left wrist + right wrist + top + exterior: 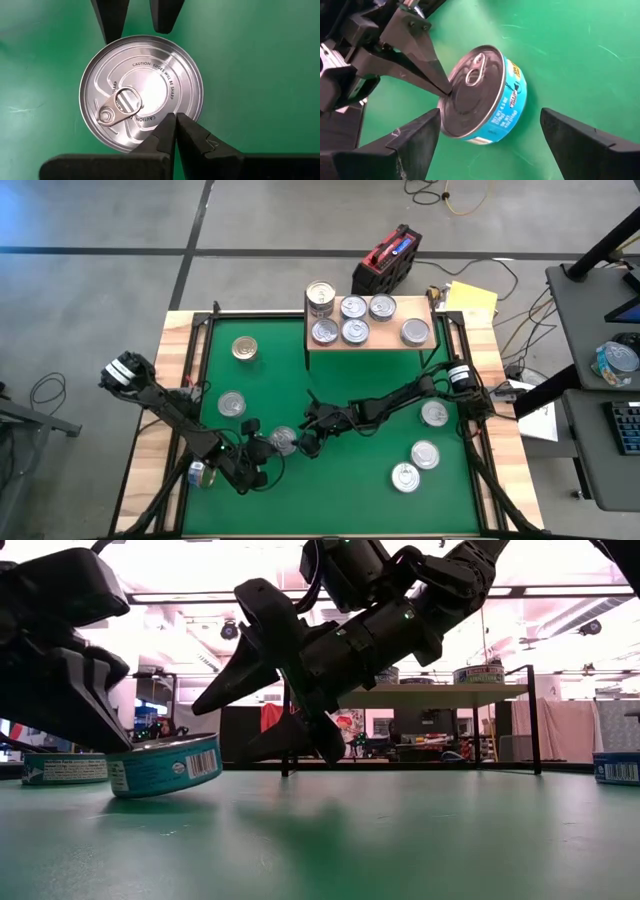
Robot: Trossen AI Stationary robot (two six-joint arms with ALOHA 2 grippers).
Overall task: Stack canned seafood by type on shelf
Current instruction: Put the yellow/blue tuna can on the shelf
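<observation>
A silver-topped can of seafood with a blue label (485, 100) sits tipped on the green mat (360, 490), near the table's front left. Its edge on the left gripper's side is down and the opposite edge is raised (205, 755). My left gripper (175, 122) is shut, its tips on the lid. My right gripper (490, 112) is open; its fingers are still short of the can, on the side of its raised edge. The shelf (385, 340) at the far edge carries several cans. My left gripper presses its shut fingertips (172, 125) down on the can's lid close to the rim (451, 92), on the side nearest that arm. The fingers slant down from the table's left. The can is tipped under them, with its opposite edge lifted off the mat.
Loose cans lie on the mat: a gold-topped one (244, 348) at the far left, a silver one (232, 404) behind the left arm, and three (425, 455) at the right. Another can (200, 473) sits under the left arm. A red case (385, 260) stands behind the shelf.
</observation>
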